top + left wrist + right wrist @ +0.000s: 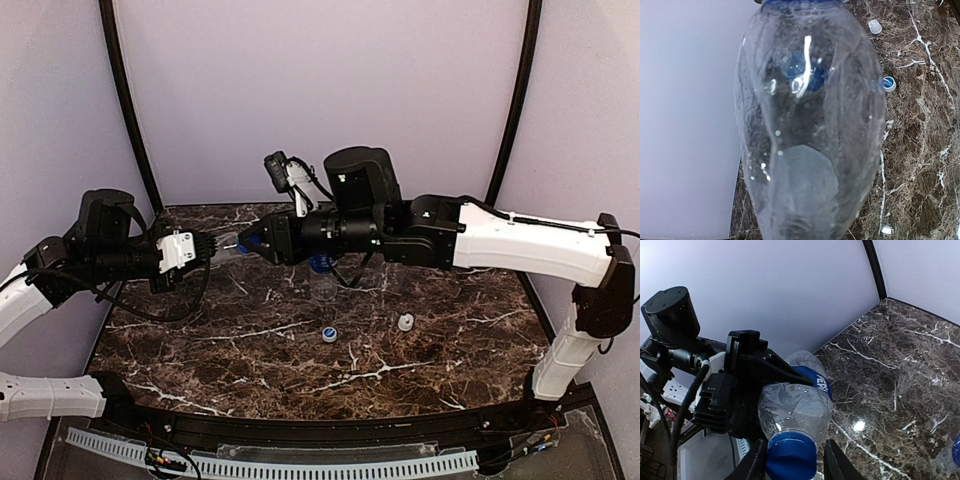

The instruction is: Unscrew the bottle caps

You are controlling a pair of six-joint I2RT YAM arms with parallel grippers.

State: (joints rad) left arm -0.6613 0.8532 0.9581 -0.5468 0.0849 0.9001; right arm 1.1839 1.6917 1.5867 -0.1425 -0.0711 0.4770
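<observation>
Two YAM arms meet over a dark marble-pattern table (200, 350), a clear plastic bottle w/ blue label (796, 407) slung level btwn them, well above the surface. The left gripper (218, 246) is clamped tight round the bottle's body; the left wrist view is filled by its see-through wall. The right gripper (244, 241) faces it from the other side, at the neck end. In the right wrist view its fingers (756, 462) stand either side of the dark blue cap (791, 456), which sits on the neck. One finger lies right against the cap and the other just beside it w/ a thin gap showing, so whether they actually pinch it can't be told from the pics.

On the tabletop nearer the arm bases lie two loose caps, apart from each other: a plain white cap (405, 322) to the right and a white cap w/ blue centre (328, 335) to its left. One more bottle sits under the right arm, partly hidden: a clear one w/ a blue cap
</observation>
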